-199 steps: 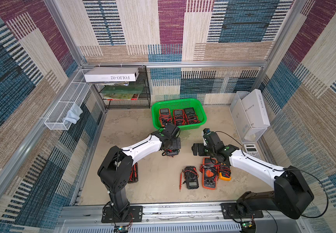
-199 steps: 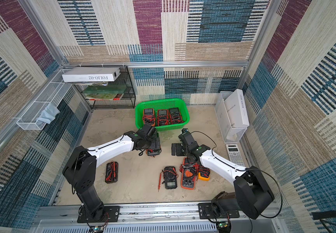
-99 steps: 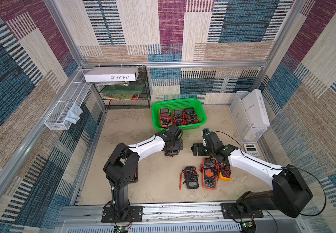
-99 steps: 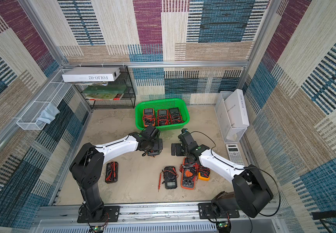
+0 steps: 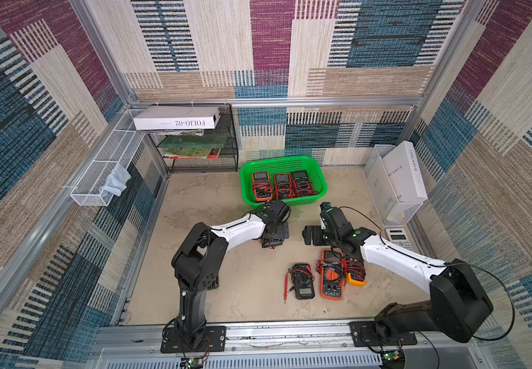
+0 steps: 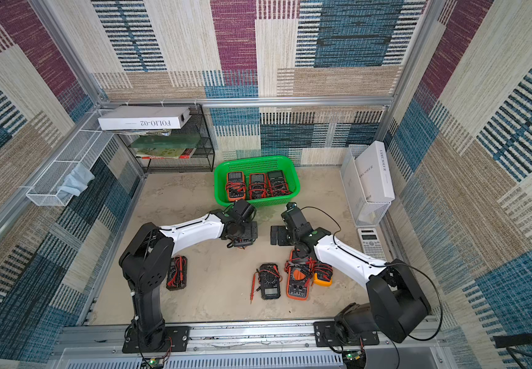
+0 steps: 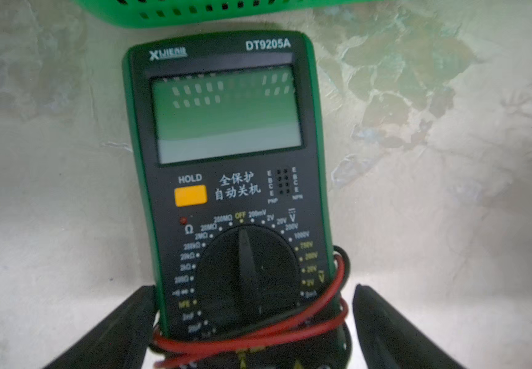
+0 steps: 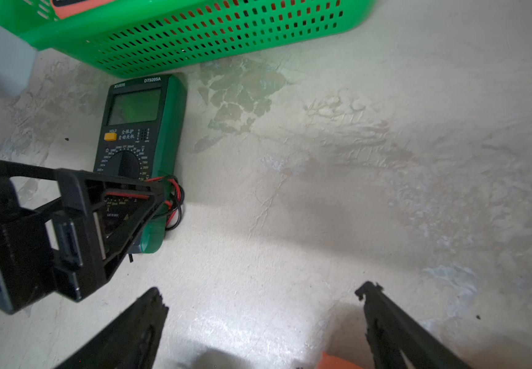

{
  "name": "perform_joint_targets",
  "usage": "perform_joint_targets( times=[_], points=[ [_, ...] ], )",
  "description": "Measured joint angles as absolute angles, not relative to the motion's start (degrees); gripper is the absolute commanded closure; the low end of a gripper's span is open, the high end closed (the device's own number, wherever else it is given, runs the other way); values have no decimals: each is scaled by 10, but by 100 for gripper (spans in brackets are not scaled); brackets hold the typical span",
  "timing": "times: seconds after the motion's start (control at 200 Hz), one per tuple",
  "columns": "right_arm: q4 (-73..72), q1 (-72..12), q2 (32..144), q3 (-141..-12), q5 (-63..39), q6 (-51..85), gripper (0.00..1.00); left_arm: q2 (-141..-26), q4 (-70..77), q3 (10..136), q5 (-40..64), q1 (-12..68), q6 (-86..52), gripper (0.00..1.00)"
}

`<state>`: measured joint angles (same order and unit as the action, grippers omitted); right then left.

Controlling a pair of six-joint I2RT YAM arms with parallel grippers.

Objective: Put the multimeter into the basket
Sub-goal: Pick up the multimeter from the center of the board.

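Observation:
A green-cased multimeter (image 7: 226, 191) (image 8: 136, 127) lies flat on the table, its top end almost against the green basket (image 5: 283, 161) (image 6: 255, 159) (image 7: 194, 12) (image 8: 194, 38). Red and black leads are wrapped round its lower end. My left gripper (image 5: 275, 234) (image 6: 242, 234) (image 7: 251, 287) (image 8: 76, 223) is open and straddles that lower end, with a gap at one finger. In both top views it hides most of the meter. My right gripper (image 5: 312, 234) (image 6: 279, 234) (image 8: 261, 287) is open over bare table, holding nothing.
Three multimeters (image 5: 282, 185) lie in the basket. Black (image 5: 303, 281), orange (image 5: 331, 278) and yellow (image 5: 354, 276) meters lie under the right arm, another (image 6: 176, 271) by the left arm's base. A calculator (image 5: 398, 238), a white mesh bin (image 5: 395, 211) and a black rack (image 5: 200, 143) line the edges.
The left arm's elbow has swung right and its gripper has come down round the green multimeter's lower end. The right arm has hardly moved.

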<state>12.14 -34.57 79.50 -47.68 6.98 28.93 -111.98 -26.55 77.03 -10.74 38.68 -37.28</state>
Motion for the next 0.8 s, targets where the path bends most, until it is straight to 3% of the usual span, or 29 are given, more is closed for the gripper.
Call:
perform_joint_targets(
  times=[0.461,0.621,0.801],
  points=[
    [122,-345,796,-482,70,289,0,-1151,-258,778,-112,386,-368,2],
    [124,-344,795,-488,70,289,0,-1157,-262,786,-115,386,-364,16],
    [126,-342,789,-491,72,289,0,-1155,-261,785,-111,385,-361,43]
  ],
)
